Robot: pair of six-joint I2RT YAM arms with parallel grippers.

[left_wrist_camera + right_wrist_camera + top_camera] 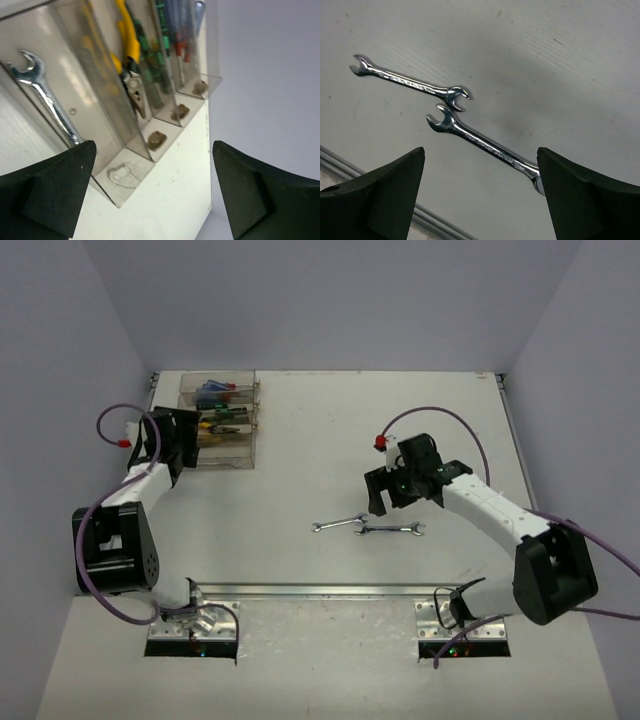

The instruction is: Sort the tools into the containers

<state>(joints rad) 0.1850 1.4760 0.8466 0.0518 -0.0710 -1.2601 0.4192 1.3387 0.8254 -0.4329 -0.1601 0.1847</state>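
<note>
The containers (220,422) are clear bins in a stepped row at the table's far left. In the left wrist view the nearest bin holds a silver wrench (43,91). The bins beyond hold yellow pliers (128,44), green-handled screwdrivers (151,62) and blue and red screwdrivers (180,31). My left gripper (154,150) hangs open and empty at the bins' end (186,443). Two more wrenches lie end to end mid-table, a small one (339,523) (410,83) and a larger one (391,529) (485,143). My right gripper (480,151) is open just above the larger one (379,498).
A metal rail (330,591) runs along the table's near edge, in front of both arm bases. Grey walls close in the table on the left, back and right. The left arm's purple cable (112,420) loops beside the bins.
</note>
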